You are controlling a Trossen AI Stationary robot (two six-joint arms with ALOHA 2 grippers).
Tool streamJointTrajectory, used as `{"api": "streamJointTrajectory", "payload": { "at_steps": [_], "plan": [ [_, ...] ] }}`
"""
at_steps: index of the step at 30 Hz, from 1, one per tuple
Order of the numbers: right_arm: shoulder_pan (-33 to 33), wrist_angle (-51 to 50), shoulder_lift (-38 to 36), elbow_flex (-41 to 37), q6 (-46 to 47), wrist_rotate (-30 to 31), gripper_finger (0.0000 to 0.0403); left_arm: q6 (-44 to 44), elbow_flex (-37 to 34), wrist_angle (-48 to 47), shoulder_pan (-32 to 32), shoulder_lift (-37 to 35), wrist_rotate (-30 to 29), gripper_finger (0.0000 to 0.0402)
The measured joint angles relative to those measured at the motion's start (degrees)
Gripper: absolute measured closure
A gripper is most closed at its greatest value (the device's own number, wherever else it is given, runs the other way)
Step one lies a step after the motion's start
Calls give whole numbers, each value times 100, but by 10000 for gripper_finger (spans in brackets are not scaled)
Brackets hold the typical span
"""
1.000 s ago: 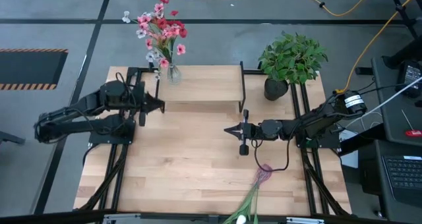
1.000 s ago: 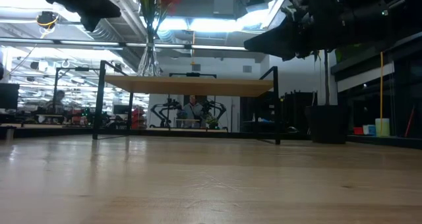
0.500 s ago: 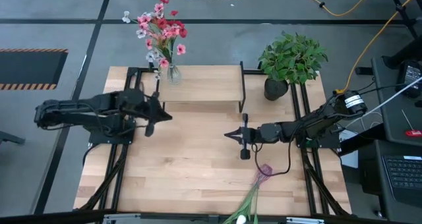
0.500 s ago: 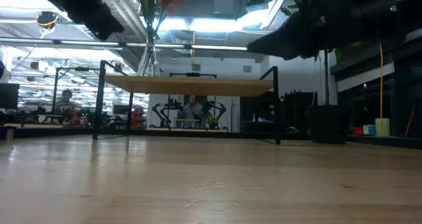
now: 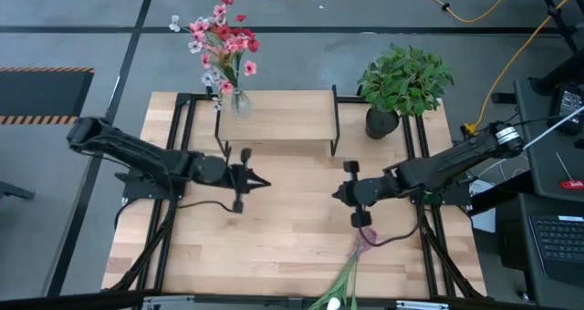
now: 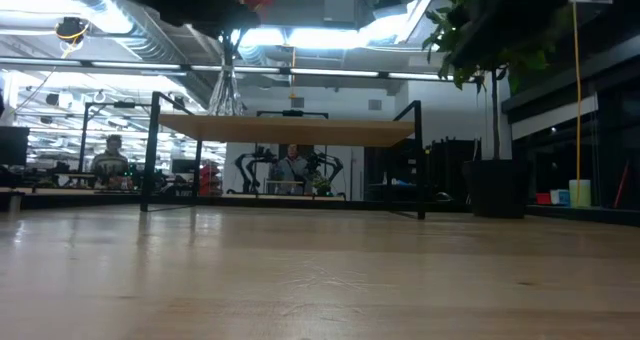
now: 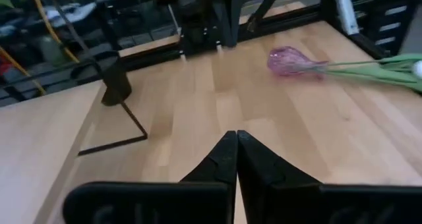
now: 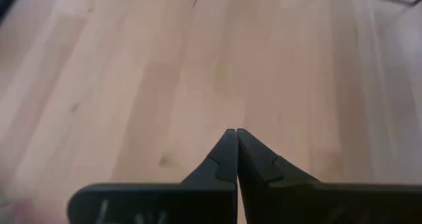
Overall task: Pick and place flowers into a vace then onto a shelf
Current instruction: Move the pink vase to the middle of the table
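A clear glass vase (image 5: 239,101) holding the flowers (image 5: 223,38), with pink, red and white blooms, stands by its base on the left end of the shelf (image 5: 283,118); the low view shows the vase (image 6: 226,92) there too. A loose flower with a purple bloom (image 5: 367,239) and green stems (image 5: 342,281) lies flat at the table's near edge. My left gripper (image 5: 261,183) is shut above the table's middle, pointing right; its wrist view shows the purple bloom (image 7: 291,59) ahead. My right gripper (image 5: 337,194) is shut, pointing left, high above the table, beyond the purple bloom. Both touch nothing.
A bushy green plant in a black pot (image 5: 402,84) stands at the table's far right corner, beside the shelf. The shelf's black legs (image 6: 152,150) stand on the tabletop (image 5: 274,228). People sit in the room beyond the table (image 6: 110,162).
My left gripper has swung from beside the shelf's left front leg toward the table's middle and near side, closing fully. My right gripper has drawn back a little toward the right and near edge, closer to the purple bloom, staying shut. The flowers have not moved.
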Motion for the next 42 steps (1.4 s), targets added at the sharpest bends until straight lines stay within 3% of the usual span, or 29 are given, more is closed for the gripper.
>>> {"api": "streamJointTrajectory", "payload": {
  "at_steps": [3,10,17,24,34,42],
  "plan": [
    [221,-796,-179,221,95,2,401,-4,0,796,-275,689,-352,400],
    [783,-1699,-218,423,105,-3,401,-86,66,2562,-653,2128,-360,399],
    [1347,-1879,-218,424,663,-21,401,-554,449,2679,-751,2811,-329,399],
    [1709,-1999,49,486,682,-52,402,-472,724,2680,-776,3181,-240,399],
    [2052,-3072,1199,1600,836,-168,402,-611,863,2690,-793,3272,-183,400],
    [2080,-3061,1407,1697,1077,-254,381,-762,874,2643,-822,3272,-144,400]
  ]
}}
